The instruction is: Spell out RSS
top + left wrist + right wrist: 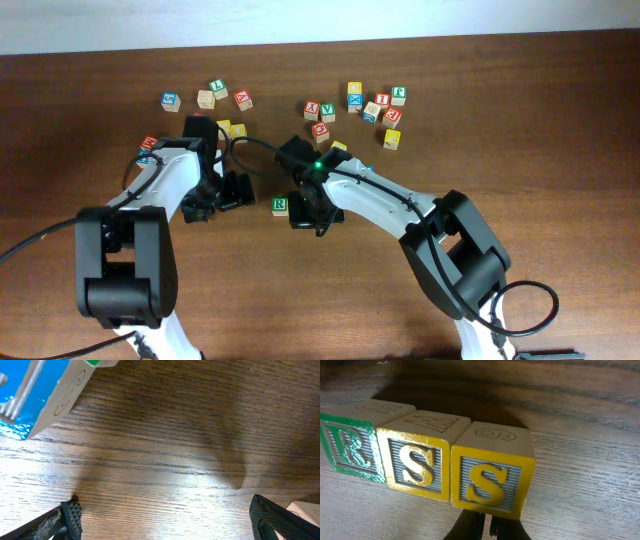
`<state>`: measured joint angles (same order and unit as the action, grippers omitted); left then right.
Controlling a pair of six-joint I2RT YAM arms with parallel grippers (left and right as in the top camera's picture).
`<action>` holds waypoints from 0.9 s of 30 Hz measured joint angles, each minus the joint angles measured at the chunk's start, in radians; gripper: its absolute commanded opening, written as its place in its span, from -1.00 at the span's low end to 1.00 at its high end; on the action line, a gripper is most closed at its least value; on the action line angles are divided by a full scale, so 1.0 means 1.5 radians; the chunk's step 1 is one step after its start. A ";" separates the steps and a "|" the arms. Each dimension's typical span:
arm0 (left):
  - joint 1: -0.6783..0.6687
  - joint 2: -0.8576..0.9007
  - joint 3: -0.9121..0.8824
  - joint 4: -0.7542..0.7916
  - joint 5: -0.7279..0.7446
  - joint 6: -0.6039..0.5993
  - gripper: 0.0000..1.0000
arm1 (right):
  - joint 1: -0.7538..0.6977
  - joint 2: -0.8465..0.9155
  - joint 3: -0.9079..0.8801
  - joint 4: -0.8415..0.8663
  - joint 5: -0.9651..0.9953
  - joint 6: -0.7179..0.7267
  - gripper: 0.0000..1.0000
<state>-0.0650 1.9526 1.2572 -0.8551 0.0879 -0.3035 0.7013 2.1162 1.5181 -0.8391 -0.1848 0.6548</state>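
Last yellow S cube sat just ahead of right gripper, tips pressed together; left gripper spread, empty. RSS row looked spelled; next needed straight retreat, no nudge.

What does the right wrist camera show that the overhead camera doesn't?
Only the right wrist view shows the middle yellow-faced wooden S cube and the end yellow-faced wooden S cube, in a row after the green-faced wooden R cube, reading RSS. Only the overhead view shows the left arm, the right arm and the scattered other wooden letter cubes; there the right gripper hides both S cubes. Both show the R cube and the brown wooden table.
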 measured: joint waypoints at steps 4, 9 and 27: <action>0.000 0.000 0.000 0.000 0.000 0.000 0.98 | 0.000 0.000 0.000 0.004 0.000 0.001 -0.91; 0.000 0.000 0.000 0.000 0.000 0.000 0.98 | 0.000 0.000 0.000 0.007 0.000 0.000 -0.92; 0.000 0.000 0.000 0.000 0.000 0.000 0.98 | 0.004 0.000 0.000 0.026 -0.053 0.011 -0.92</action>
<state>-0.0650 1.9526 1.2572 -0.8555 0.0879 -0.3035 0.7071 2.1162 1.5181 -0.8001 -0.2646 0.6716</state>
